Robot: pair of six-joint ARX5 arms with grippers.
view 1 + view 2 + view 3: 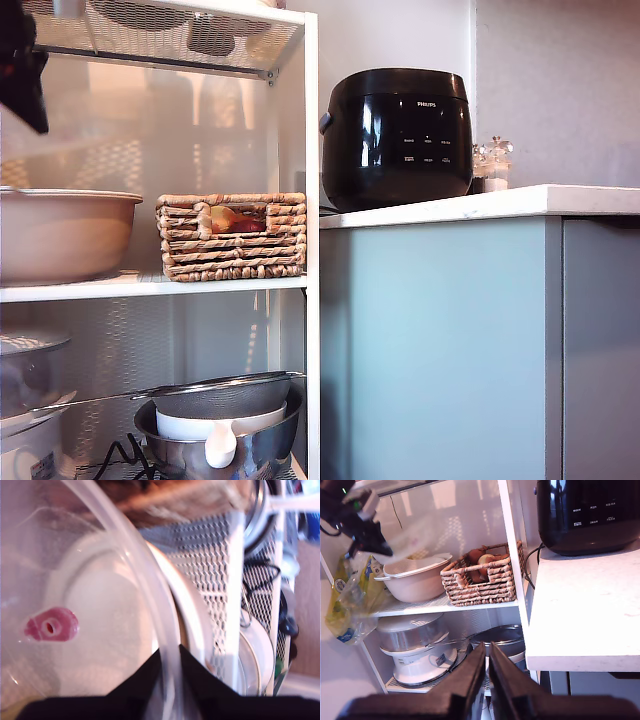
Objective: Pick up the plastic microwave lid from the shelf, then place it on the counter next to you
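My first gripper (170,680) is shut on the flared rim of the clear plastic microwave lid (100,610), whose small red mark (50,625) shows through the dome. In the exterior view this gripper (30,100) is a black shape at the upper left, in front of the white shelf (312,200). The lid (120,120) is only a frosted haze over the upper bay. The second wrist view shows the same gripper (362,535) holding the blurred lid (412,540) above the beige bowl. My second gripper (487,680) is shut on nothing, low in front of the shelf (512,540) and beside the white counter (585,615).
A beige bowl (60,235) and a wicker basket (232,237) sit on the middle board. A steel bowl with a mesh strainer (220,420) is below. The black cooker (397,135) stands on the counter (560,200). A plastic bag (350,600) hangs by the shelf, above a white steamer (417,650).
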